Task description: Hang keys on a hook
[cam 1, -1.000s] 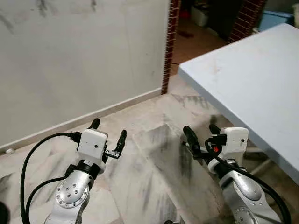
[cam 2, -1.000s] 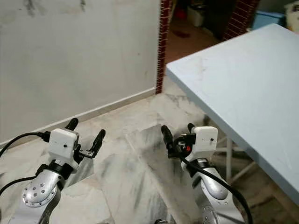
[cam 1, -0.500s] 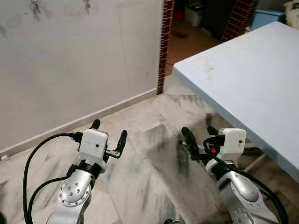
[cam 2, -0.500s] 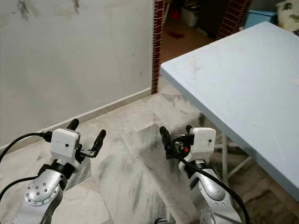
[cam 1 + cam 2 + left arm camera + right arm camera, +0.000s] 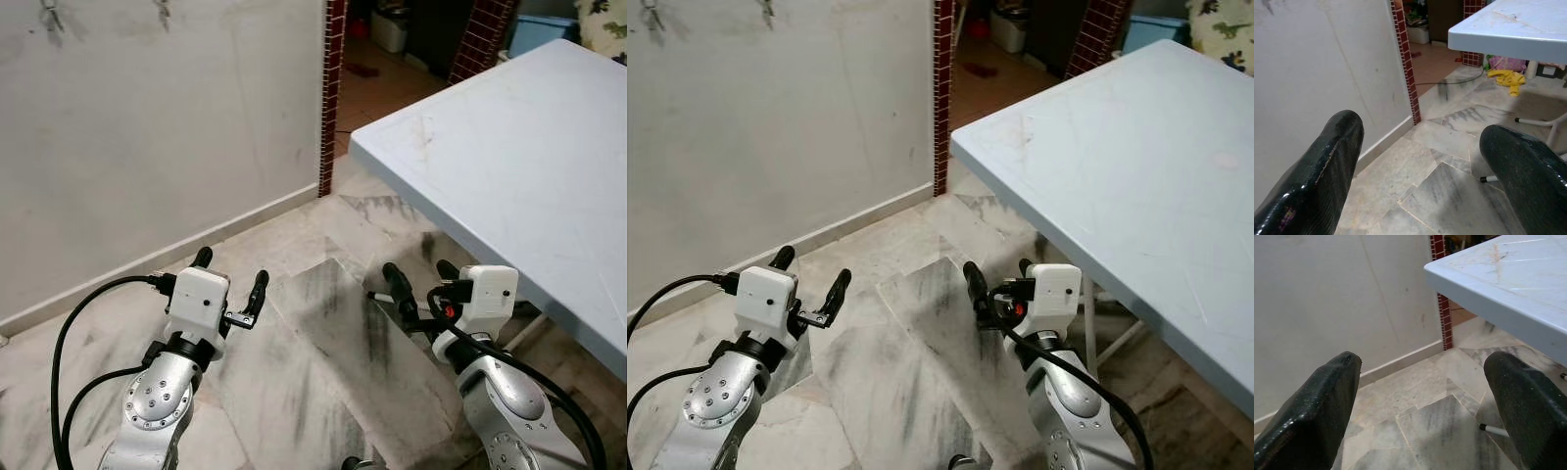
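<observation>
Both arms are raised in front of the robot over the grey-veined marble tile floor (image 5: 323,333), and nothing is held in either one. The left gripper (image 5: 230,286) has its jaws spread wide apart with only air between them, and the right gripper (image 5: 419,282) stands the same way, jaws apart and empty. To the robot's right runs the pale blue tabletop (image 5: 509,147), its surface bare in what the head camera takes in. Ahead and to the left is the plain off-white plastered wall (image 5: 147,127) with a light skirting strip at its foot, ending in a red brick pillar edge (image 5: 331,88) beside a doorway into a dim back room. High on that wall, right at the top border of the head views, sit two small dark metal hooks (image 5: 649,14), too small to show whether anything hangs from them; no keys can be made out anywhere. Now the left wrist view adds something the head views lack: under the table lies a crumpled yellow cloth (image 5: 1506,78), next to a white metal table leg (image 5: 1537,120). The right wrist view looks between its two black fingers (image 5: 1312,411) at the wall, the skirting and the table's near edge. In the back room a white tub-like container (image 5: 390,27) stands on the floor, its contents unreadable.
</observation>
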`<state>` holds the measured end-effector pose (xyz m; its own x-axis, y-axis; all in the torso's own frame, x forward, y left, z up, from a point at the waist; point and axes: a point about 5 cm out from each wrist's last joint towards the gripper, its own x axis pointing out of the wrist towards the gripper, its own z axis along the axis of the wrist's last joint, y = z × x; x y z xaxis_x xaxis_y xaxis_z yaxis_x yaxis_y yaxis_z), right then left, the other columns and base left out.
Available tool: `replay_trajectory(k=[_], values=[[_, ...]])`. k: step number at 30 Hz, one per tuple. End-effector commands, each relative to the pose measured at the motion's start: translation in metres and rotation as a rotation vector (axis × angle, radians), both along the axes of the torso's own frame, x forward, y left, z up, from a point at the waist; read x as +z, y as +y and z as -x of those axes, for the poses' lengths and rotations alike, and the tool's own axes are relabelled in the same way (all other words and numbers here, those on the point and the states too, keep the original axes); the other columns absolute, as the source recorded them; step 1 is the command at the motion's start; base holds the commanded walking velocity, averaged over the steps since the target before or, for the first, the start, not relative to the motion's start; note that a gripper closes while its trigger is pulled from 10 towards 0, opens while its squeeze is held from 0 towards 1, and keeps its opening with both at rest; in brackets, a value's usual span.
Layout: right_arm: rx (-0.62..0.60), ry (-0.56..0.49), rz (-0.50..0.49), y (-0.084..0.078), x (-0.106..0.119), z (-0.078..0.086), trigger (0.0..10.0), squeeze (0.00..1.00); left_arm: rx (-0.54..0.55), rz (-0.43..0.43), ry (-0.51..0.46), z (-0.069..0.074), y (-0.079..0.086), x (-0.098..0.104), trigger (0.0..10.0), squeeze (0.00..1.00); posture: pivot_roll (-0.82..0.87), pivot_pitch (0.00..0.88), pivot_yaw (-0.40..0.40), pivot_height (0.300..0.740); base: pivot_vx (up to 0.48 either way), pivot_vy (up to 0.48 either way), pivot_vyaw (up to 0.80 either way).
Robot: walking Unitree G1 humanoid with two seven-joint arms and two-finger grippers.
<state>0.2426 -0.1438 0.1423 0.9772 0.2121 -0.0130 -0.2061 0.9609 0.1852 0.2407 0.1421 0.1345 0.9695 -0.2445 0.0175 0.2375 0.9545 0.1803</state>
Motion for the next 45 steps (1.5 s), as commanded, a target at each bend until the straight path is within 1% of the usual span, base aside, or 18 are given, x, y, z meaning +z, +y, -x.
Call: replay_trajectory(k=[1,12,16,21,23,26,45], values=[[-0.015,0.008,-0.001,-0.0011,-0.0013,-0.0001,10.0,0.0,-0.006,-0.011,0.006,0.0001,0.0007,-0.0022,10.0,0.0,0.03,0.159,0.031,0.74,0.0,0.0,-0.8],[-0.02,0.013,-0.007,-0.0011,-0.0023,0.0001,10.0,0.0,-0.017,-0.004,0.013,-0.0006,0.0009,-0.0028,10.0,0.0,0.03,0.156,0.035,0.74,0.0,0.0,0.0],[-0.021,0.022,-0.018,-0.001,-0.0032,-0.001,10.0,0.0,-0.019,-0.005,0.012,-0.0012,0.0009,-0.0028,10.0,0.0,0.03,0.153,0.035,0.74,0.0,0.0,-0.8],[-0.017,-0.014,-0.006,-0.0004,0.0013,-0.0013,10.0,0.0,-0.019,-0.006,0.013,-0.0018,0.0014,-0.0027,10.0,0.0,0.04,0.15,0.033,0.74,0.0,0.0,-0.62],[-0.012,-0.003,-0.012,0.0003,0.0005,-0.0016,10.0,0.0,-0.02,-0.007,0.013,-0.0021,0.0014,-0.0028,10.0,0.0,0.04,0.15,0.034,0.74,0.0,0.0,0.0],[-0.013,0.012,-0.008,0.0008,-0.0014,-0.0021,10.0,0.0,-0.022,-0.006,0.012,-0.0024,0.001,-0.0027,10.0,0.0,0.04,0.149,0.034,0.74,0.0,0.0,-0.8],[-0.011,0.017,-0.008,0.0014,-0.0024,-0.0002,10.0,0.0,-0.027,-0.004,0.015,-0.0028,-0.0003,-0.0029,10.0,0.0,0.03,0.159,0.038,0.74,0.0,0.0,-0.8]])
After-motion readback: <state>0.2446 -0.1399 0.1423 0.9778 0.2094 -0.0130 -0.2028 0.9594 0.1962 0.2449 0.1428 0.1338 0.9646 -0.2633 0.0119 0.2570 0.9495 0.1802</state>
